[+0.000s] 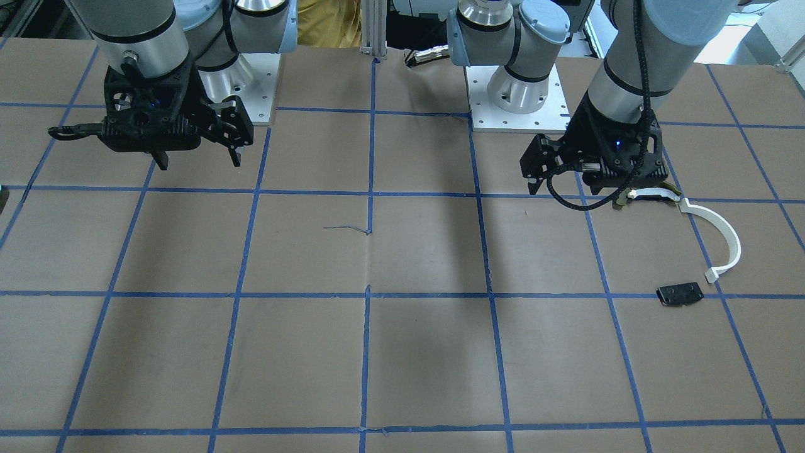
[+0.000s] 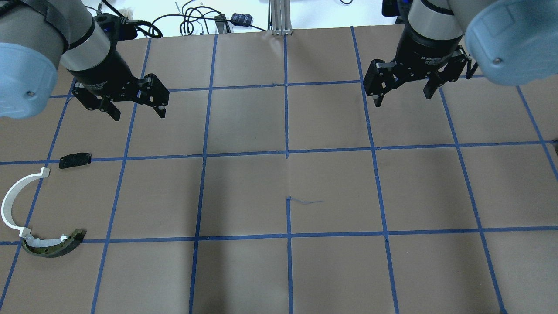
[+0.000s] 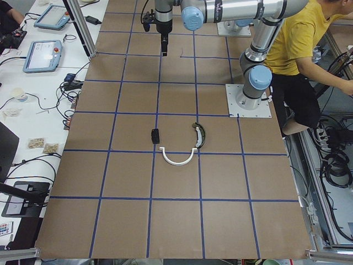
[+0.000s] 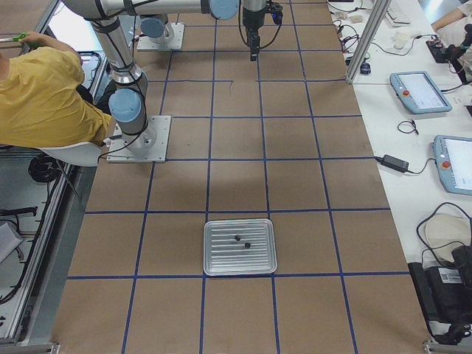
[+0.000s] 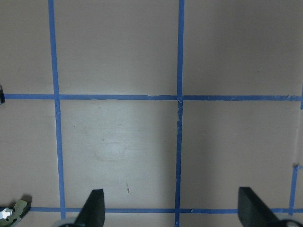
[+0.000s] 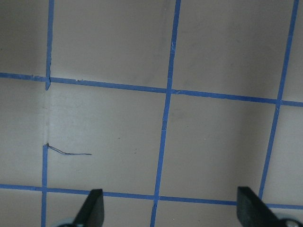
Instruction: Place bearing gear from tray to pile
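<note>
The silver ribbed tray [image 4: 210, 248] shows only in the exterior right view, near the table's end on my right. Two small dark parts [image 4: 236, 237] lie in it; which is the bearing gear I cannot tell. The pile lies on my left: a white curved arc [image 2: 9, 200], a dark curved shoe [image 2: 54, 249] and a small black plate [image 2: 75, 160]. My left gripper [image 2: 138, 114] hangs open and empty above the table, to the right of the pile. My right gripper [image 2: 403, 98] is open and empty, far from the tray.
The table is brown paper with a blue tape grid [image 2: 287, 152]. The arm bases [image 1: 519, 107] stand at the robot's edge. A person in a yellow shirt [image 3: 298, 38] sits behind the robot. Teach pendants [image 4: 420, 92] and cables lie on the side table.
</note>
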